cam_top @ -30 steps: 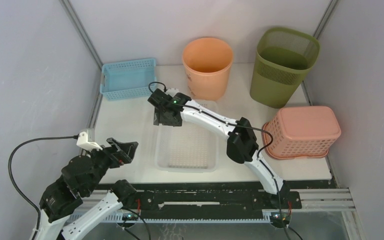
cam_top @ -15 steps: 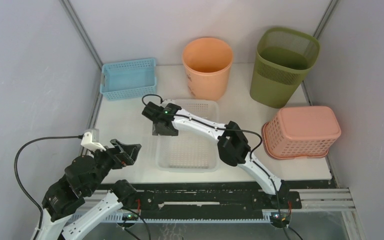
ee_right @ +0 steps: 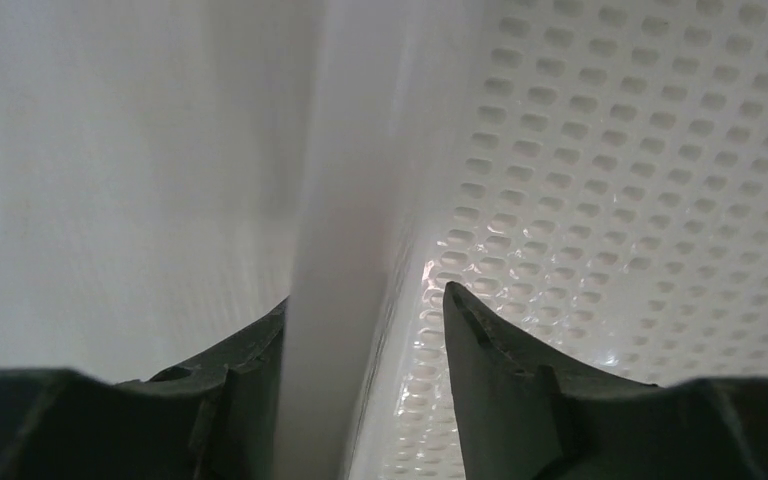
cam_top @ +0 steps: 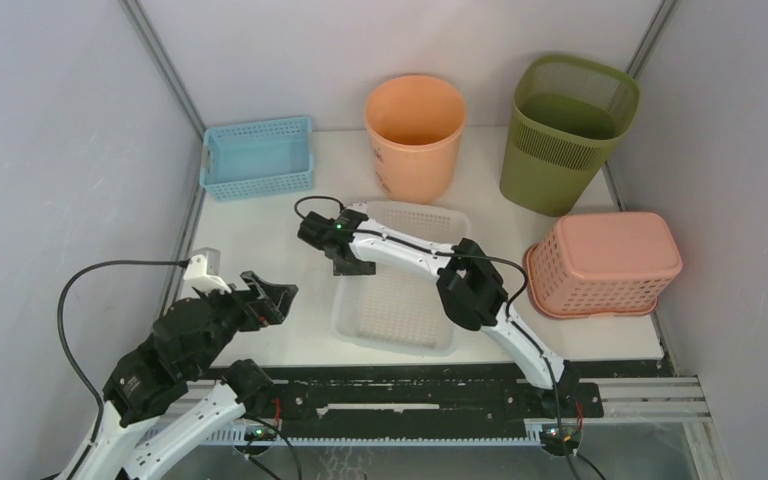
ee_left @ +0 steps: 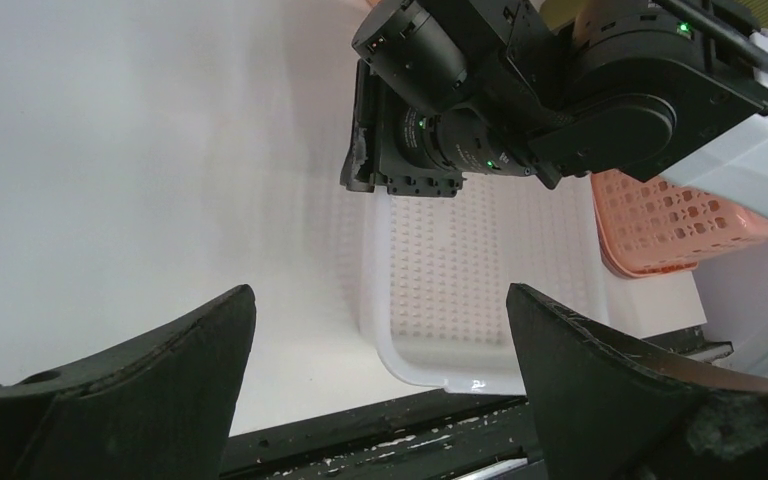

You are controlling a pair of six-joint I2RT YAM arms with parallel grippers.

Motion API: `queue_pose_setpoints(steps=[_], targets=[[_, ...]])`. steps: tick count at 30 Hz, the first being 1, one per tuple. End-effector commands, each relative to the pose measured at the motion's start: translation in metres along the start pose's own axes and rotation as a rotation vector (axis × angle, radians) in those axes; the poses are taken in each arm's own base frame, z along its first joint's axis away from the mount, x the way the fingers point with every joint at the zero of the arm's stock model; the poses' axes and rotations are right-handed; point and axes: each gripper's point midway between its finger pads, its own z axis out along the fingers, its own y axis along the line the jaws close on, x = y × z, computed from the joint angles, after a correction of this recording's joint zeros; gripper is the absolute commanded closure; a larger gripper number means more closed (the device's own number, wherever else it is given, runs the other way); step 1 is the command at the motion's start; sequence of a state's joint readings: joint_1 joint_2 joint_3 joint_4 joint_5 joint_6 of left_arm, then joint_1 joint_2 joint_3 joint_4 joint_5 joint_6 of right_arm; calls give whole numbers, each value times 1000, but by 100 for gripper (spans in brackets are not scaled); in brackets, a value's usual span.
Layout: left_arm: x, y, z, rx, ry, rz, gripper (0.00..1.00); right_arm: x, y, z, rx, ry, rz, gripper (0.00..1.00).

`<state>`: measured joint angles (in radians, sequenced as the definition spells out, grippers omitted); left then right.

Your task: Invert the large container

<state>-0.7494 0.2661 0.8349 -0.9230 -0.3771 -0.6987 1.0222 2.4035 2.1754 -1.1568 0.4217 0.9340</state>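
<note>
The large container [cam_top: 400, 295] is a clear white perforated tray in the middle of the table, open side up and skewed, with its left side by my right gripper. My right gripper [cam_top: 348, 256] is part shut around its left rim; in the right wrist view [ee_right: 365, 300] the jaws straddle the wall, with the dimpled floor [ee_right: 620, 150] to the right. My left gripper [cam_top: 268, 298] is open and empty, hovering left of the container's near corner. The left wrist view shows the container [ee_left: 480, 290] between its wide-open fingers [ee_left: 380, 292], with the right gripper [ee_left: 400, 150] above.
A blue basket [cam_top: 257, 157] stands at the back left, an orange bucket [cam_top: 415, 125] at the back middle, a green mesh bin [cam_top: 565, 130] at the back right. A pink basket [cam_top: 605, 262] lies upside down at the right. A black rail [cam_top: 410, 385] runs along the near edge.
My right gripper pulled the container's left rim to the right and nearer; the container shifted right and turned askew. My left arm moved forward and right, closer to the container.
</note>
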Motion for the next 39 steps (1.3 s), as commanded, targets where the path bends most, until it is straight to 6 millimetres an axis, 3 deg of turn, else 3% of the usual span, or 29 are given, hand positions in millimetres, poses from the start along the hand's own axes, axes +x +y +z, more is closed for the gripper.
queue_pose_setpoints(steps=[1,4,9,13,25,36,39], targets=[[-1,-10,10,26,2,12,0,-15,-12,-18,21,-49,11,52],[0,-10,12,22,6,14,0,-16,-13,-22,21,-54,7,52],[3,-12,16,24,16,17,0,-16,-11,-28,5,-44,-4,32],[4,-13,17,27,21,18,0,-15,-9,-39,-10,-50,-3,31],[7,-15,16,41,35,18,0,-11,15,-54,-85,-24,22,51],[7,-12,10,54,33,38,0,13,3,-33,-12,36,-8,54],[8,-12,9,59,32,34,0,13,3,-33,-11,37,-14,62]])
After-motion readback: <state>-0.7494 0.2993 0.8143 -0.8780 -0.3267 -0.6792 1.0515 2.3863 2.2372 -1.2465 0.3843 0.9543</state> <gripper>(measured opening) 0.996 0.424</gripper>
